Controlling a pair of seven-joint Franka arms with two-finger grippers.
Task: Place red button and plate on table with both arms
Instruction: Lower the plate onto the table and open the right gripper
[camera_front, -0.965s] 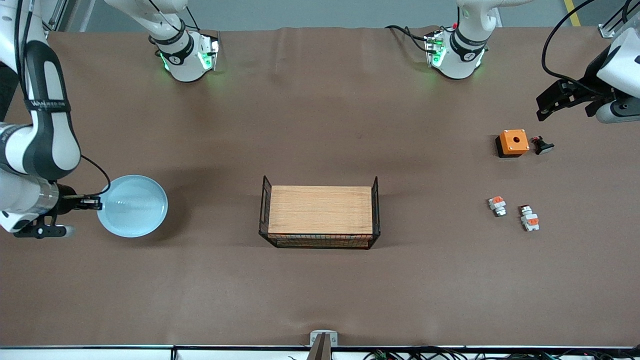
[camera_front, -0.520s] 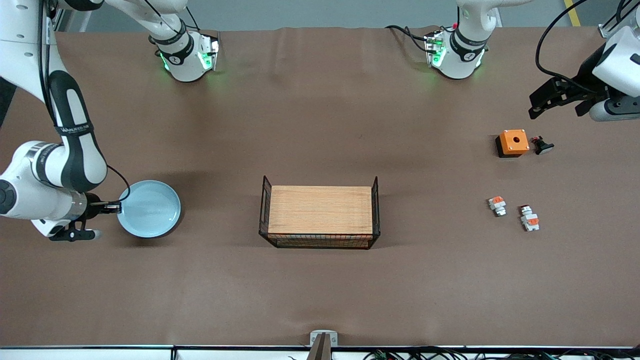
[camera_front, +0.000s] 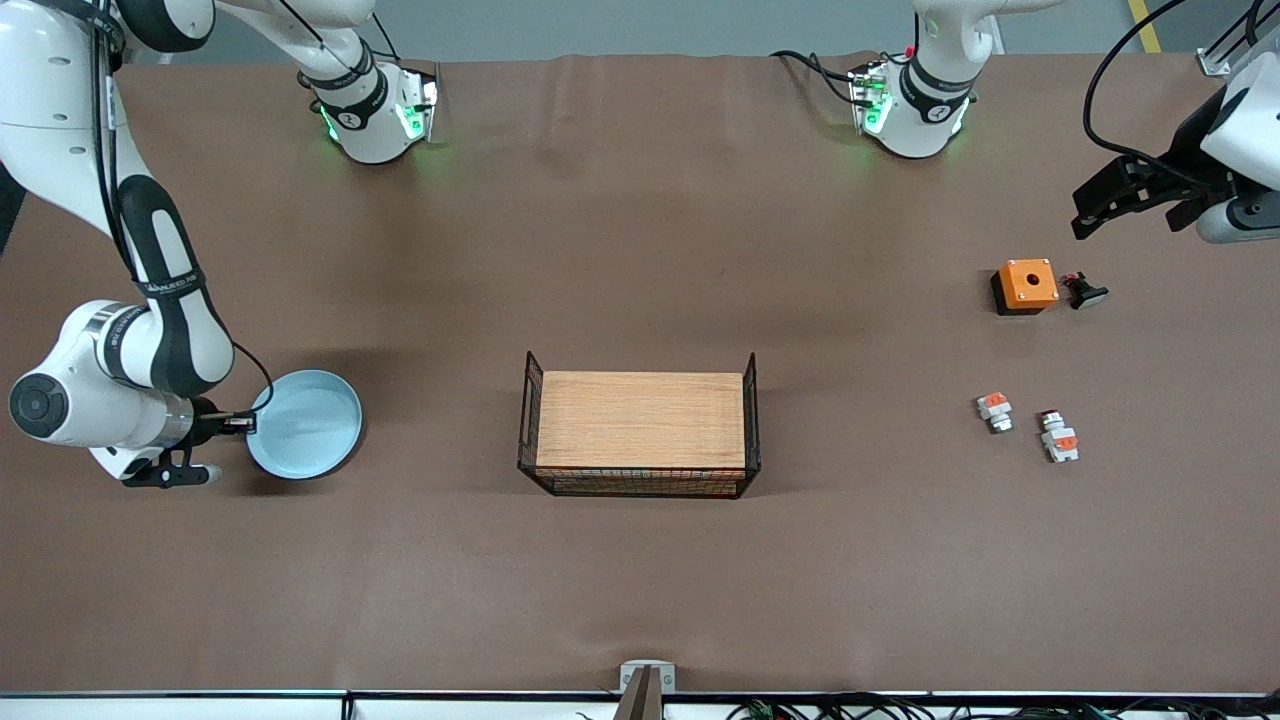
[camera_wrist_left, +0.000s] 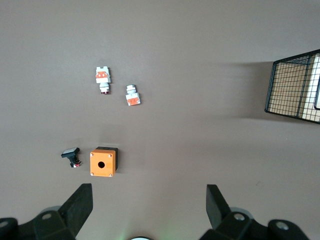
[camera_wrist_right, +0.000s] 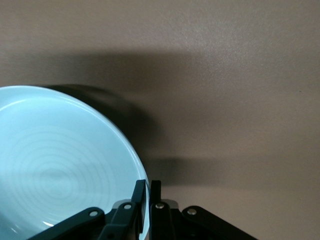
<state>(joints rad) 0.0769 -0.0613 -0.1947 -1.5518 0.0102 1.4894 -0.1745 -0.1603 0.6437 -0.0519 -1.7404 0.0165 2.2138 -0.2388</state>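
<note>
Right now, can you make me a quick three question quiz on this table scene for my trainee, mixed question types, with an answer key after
1. True or false: the right gripper is shut on the rim of the plate.
2. Which is nearer the front camera: the red button or the orange box?
3. Multiple choice: the left gripper is
A. shut on the red button
B. open in the air at the left arm's end of the table, holding nothing
C. resting on the wooden board

Key:
1. True, its fingers pinch the plate's rim.
2. The red button.
3. B
</note>
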